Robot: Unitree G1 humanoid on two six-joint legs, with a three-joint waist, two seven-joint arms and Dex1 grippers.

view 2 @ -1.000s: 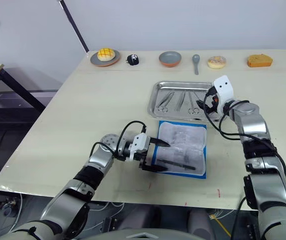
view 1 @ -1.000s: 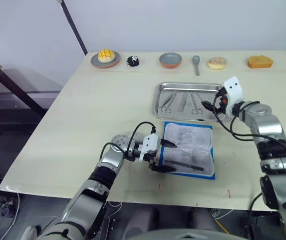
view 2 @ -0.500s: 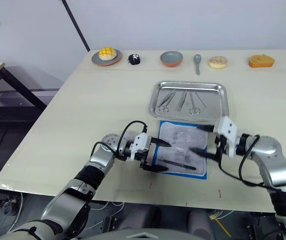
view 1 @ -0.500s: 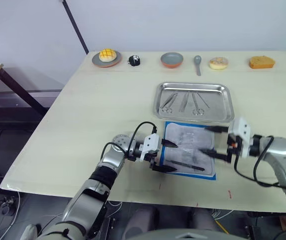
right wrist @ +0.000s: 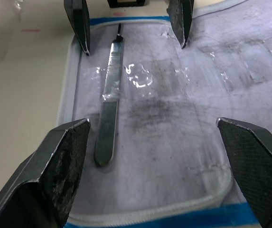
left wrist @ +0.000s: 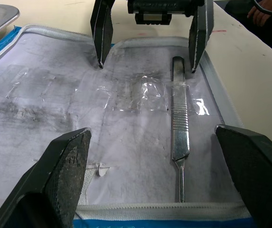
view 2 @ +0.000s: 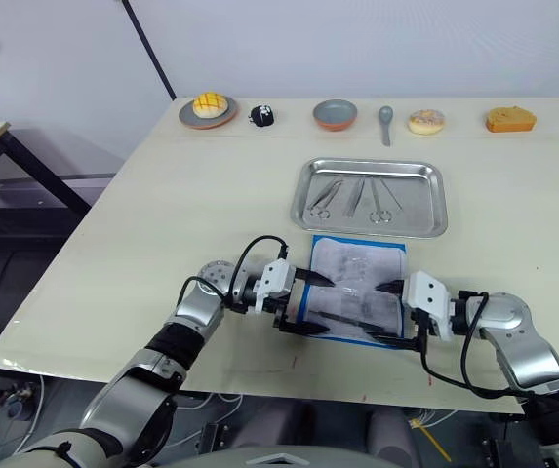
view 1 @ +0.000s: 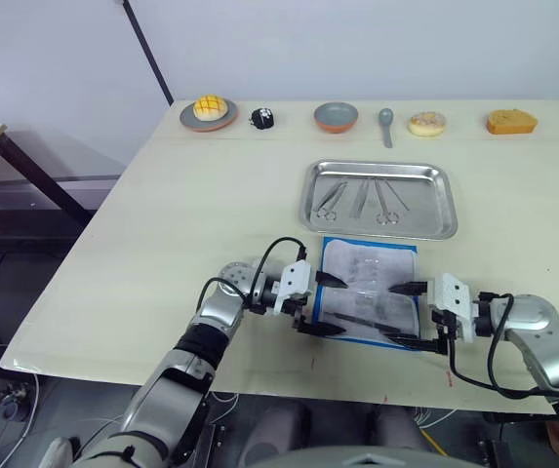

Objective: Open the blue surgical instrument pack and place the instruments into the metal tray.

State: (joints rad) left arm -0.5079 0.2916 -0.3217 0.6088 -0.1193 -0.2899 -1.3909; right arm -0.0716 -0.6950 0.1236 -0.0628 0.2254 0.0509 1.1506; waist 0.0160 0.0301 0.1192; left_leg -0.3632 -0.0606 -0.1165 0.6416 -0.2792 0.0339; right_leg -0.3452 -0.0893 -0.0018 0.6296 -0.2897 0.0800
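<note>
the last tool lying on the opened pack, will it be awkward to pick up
Likely yes. The tool is thin and flat against the pack, leaving little edge to grip. Clear film crosses its middle, so it may snag. Its smooth metal could slip.

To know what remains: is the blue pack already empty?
No. The blue surgical instrument pack lies open, white side up, with one slim silver instrument on it, between the open left gripper and right gripper.
</note>
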